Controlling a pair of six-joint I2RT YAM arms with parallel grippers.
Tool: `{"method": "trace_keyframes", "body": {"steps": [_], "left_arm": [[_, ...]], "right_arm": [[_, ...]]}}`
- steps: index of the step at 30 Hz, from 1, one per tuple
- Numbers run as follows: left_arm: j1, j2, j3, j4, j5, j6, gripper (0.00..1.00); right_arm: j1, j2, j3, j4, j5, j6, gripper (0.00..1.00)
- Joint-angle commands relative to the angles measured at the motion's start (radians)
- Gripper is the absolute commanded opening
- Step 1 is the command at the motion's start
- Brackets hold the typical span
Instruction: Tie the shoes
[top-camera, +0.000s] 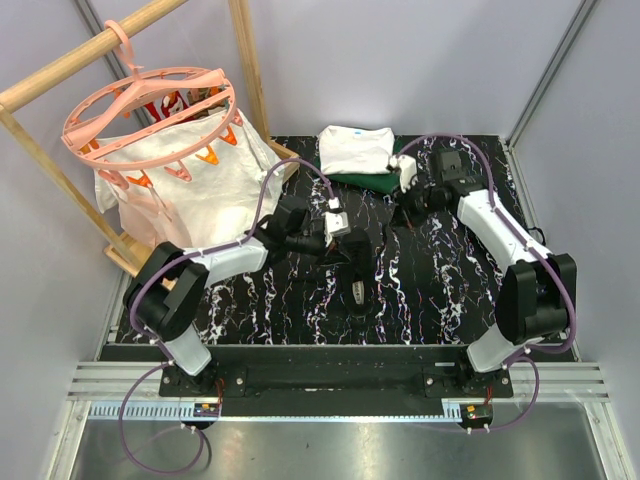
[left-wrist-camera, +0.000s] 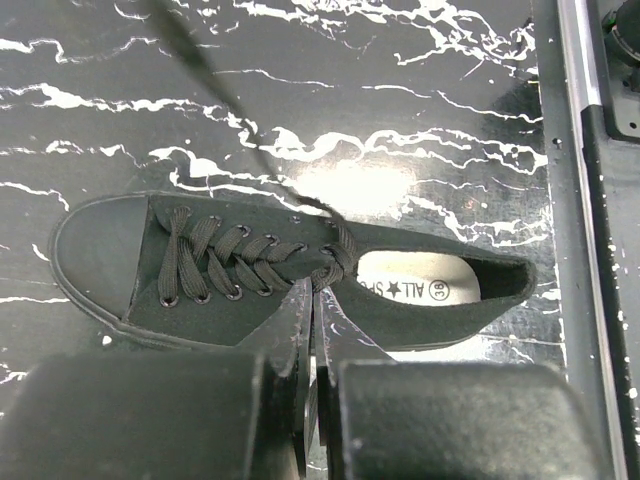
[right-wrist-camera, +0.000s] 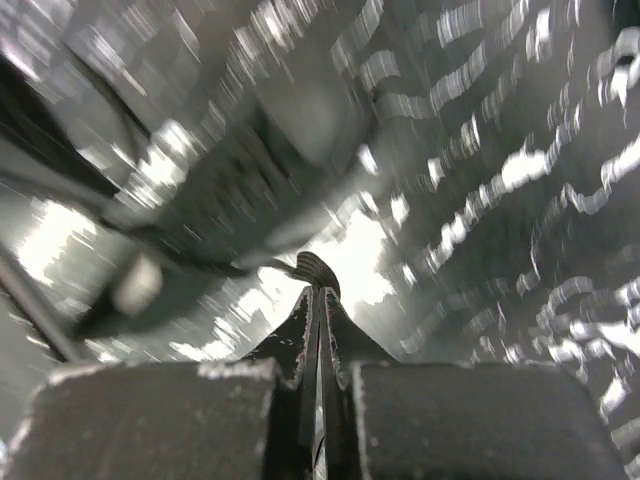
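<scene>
Black marble-patterned table (top-camera: 450, 290) is filling most of the top view, with grey walls standing around it. At the upper left a wooden rack (top-camera: 60, 70) is leaning over the table edge, a white cloth bag (top-camera: 200, 180) is hanging under it, and a round pink hanger (top-camera: 150, 110) is hanging from the rack's bar in front of the bag. We are reaching our left arm (top-camera: 235, 258) from the lower left toward the middle of the frame. Our right arm (top-camera: 490, 225) is bending in from the lower right toward the upper middle. Folded white and dark green clothes (top-camera: 355, 150) are lying at the top centre, near our right wrist.

Just below centre in the top view the black sneaker (top-camera: 356, 280) is lying on the table. In the left wrist view the same sneaker (left-wrist-camera: 270, 255) is resting sideways, toe at the left of the frame and heel at the right. Its pale insole (left-wrist-camera: 430, 290) is showing through the opening.

Our left gripper (left-wrist-camera: 313, 295) is pressing its fingers together on the laces (left-wrist-camera: 225, 100) at the top eyelets, while one strand is running up toward the upper left. The right wrist view is blurring heavily; our right gripper (right-wrist-camera: 319, 295) is pinching a flat bit of lace between closed fingers.
</scene>
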Motion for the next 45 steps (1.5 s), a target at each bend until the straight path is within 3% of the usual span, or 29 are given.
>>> {"method": "trace_keyframes", "body": {"steps": [1, 9, 18, 23, 24, 27, 28, 33, 35, 38, 45], "left_arm": [[-0.003, -0.058, -0.029, 0.129, 0.015, 0.035, 0.0], [-0.009, -0.07, -0.064, 0.164, 0.003, 0.07, 0.0], [-0.012, -0.084, -0.093, 0.178, 0.001, 0.107, 0.0], [-0.011, -0.082, -0.095, 0.18, -0.003, 0.113, 0.0], [-0.012, -0.082, -0.096, 0.18, -0.007, 0.116, 0.0], [-0.012, -0.082, -0.101, 0.184, -0.013, 0.11, 0.0], [-0.012, -0.082, -0.101, 0.19, -0.013, 0.104, 0.0], [-0.011, -0.068, -0.101, 0.226, -0.026, 0.067, 0.0], [-0.011, -0.064, -0.099, 0.239, -0.03, 0.058, 0.0], [-0.011, -0.053, -0.092, 0.249, -0.033, 0.044, 0.0], [-0.011, -0.044, -0.086, 0.236, -0.036, 0.049, 0.0]], "right_arm": [[0.003, 0.045, 0.106, 0.06, -0.194, 0.207, 0.0], [0.099, 0.163, 0.201, 0.198, -0.308, 0.409, 0.0], [0.236, 0.305, 0.284, 0.298, -0.329, 0.521, 0.0], [0.247, 0.354, 0.287, 0.284, -0.357, 0.552, 0.01], [0.245, 0.358, 0.287, 0.27, -0.36, 0.543, 0.26], [0.23, 0.332, 0.287, 0.212, -0.333, 0.511, 0.66], [0.206, 0.322, 0.287, 0.198, -0.328, 0.501, 0.7], [0.129, 0.249, 0.252, 0.07, -0.332, 0.406, 0.71], [0.116, 0.211, 0.225, 0.028, -0.351, 0.35, 0.64], [0.116, 0.171, 0.156, 0.007, -0.375, 0.317, 0.58], [0.126, 0.149, 0.065, -0.01, -0.417, 0.308, 0.56]]}}
